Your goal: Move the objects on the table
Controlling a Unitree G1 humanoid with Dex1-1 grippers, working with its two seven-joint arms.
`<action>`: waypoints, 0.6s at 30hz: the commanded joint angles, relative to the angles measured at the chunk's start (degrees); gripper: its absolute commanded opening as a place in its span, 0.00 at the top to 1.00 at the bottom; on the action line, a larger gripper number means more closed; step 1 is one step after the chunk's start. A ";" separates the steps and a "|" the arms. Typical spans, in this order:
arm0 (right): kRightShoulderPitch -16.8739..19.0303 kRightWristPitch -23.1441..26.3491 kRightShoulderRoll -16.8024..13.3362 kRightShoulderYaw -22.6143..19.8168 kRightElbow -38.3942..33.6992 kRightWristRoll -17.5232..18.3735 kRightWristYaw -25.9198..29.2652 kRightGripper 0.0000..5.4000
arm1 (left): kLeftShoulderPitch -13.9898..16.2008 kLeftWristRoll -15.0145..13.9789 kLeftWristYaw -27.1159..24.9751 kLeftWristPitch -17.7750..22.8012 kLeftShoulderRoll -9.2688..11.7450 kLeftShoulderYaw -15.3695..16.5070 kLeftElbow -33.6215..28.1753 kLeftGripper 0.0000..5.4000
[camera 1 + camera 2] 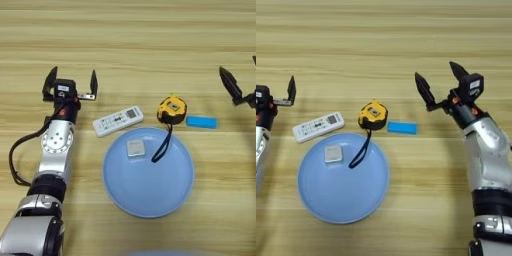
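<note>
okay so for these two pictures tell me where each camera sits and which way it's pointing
Left eye view: on the robot's head, looking down at the table; shows the whole left arm with its open left gripper and only part of the right gripper.
Right eye view: same head, set a little further right; shows the right arm and open right gripper, with the left one cut off.
Shared: remote control, blue bar, tape measure, plate and grey tile.
</note>
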 commanded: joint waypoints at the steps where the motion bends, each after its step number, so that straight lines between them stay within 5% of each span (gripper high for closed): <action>1: -7.29 3.14 -4.54 2.66 9.16 -1.50 9.11 0.00 | -1.25 -0.23 -0.40 0.45 0.05 -0.01 0.13 0.01; 10: -24.96 1.90 -8.48 9.75 37.25 -11.67 23.37 0.00 | -1.01 -0.63 -0.87 0.66 -0.32 0.21 -0.50 0.01; 18: -30.57 -1.21 -9.64 14.85 48.12 -20.28 30.90 0.00 | -1.16 -0.49 -0.80 0.77 -0.57 0.19 -0.41 0.01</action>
